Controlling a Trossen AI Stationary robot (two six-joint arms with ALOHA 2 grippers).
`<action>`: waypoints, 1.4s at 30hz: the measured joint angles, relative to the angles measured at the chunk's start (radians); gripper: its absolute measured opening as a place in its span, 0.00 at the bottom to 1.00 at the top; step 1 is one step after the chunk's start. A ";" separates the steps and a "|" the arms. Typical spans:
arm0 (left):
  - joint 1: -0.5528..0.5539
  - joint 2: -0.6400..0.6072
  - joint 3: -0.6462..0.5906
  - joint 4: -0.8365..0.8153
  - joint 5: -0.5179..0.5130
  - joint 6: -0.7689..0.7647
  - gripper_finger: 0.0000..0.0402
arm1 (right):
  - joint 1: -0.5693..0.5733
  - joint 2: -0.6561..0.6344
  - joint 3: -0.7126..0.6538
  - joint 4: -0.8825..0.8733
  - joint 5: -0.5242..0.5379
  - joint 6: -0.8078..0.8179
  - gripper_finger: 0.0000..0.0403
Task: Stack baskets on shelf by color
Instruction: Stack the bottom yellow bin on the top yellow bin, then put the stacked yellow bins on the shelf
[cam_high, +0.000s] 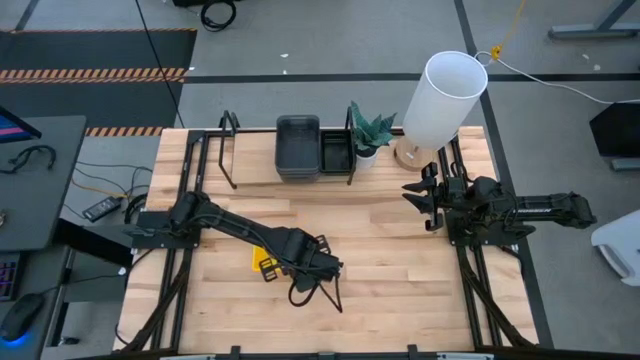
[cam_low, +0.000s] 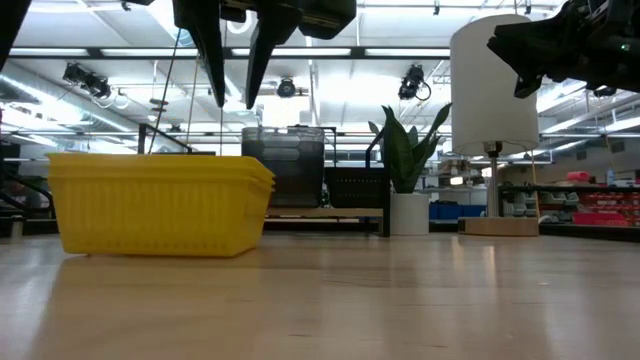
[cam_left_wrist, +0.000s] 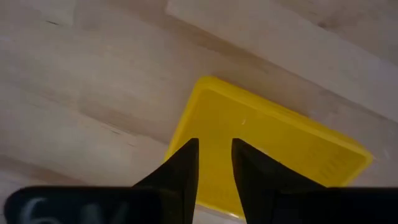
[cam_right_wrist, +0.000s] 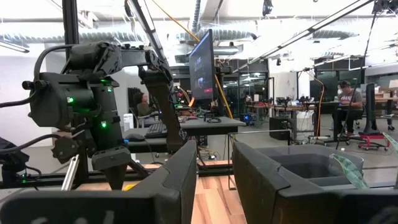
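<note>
Near the desk's front-left area sits the yellow basket (cam_high: 264, 262), flat on the wood and well apart from the shelf. Low view shows stacked rims, so it's more than one yellow nested. Mostly hidden under the left arm from above; the long axis runs left to right, about parallel to the desk's front edge.

Left gripper (cam_high: 322, 268) is above the yellow basket (cam_left_wrist: 267, 149), pointing down. Its fingers (cam_left_wrist: 184, 171) are slightly spread with a narrow gap, nothing pinched; in the low view the tips (cam_low: 232, 70) hang clear above the rim (cam_low: 160, 200).

Shelf (cam_high: 215, 150) runs along the desk's back edge, left to centre. Grey basket (cam_high: 297, 147) sits on it, long axis running front to back. Black basket (cam_high: 336, 153) is just beside it on the right, touching or nearly so, lower in height. Both show in the low view: grey (cam_low: 285, 165), black (cam_low: 357, 188).

Plant (cam_high: 370, 132) stands right of the black basket. White lamp (cam_high: 443, 95) is at the back-right corner.

Right gripper (cam_high: 418, 192) waits over the desk's right side, raised, pointing toward the desk's left. Its fingers (cam_right_wrist: 180, 180) are spread a little, holding nothing.
</note>
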 joint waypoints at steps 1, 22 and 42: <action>0.000 0.000 0.000 0.001 0.000 0.000 0.25 | 0.000 0.000 0.000 0.000 0.000 0.000 0.27; 0.019 -0.001 0.000 -0.005 0.106 -1.097 0.20 | 0.000 0.000 0.000 -0.001 0.000 0.000 0.27; 0.020 0.018 0.001 0.065 -0.076 -1.622 0.41 | 0.000 0.000 0.000 -0.001 0.000 0.000 0.27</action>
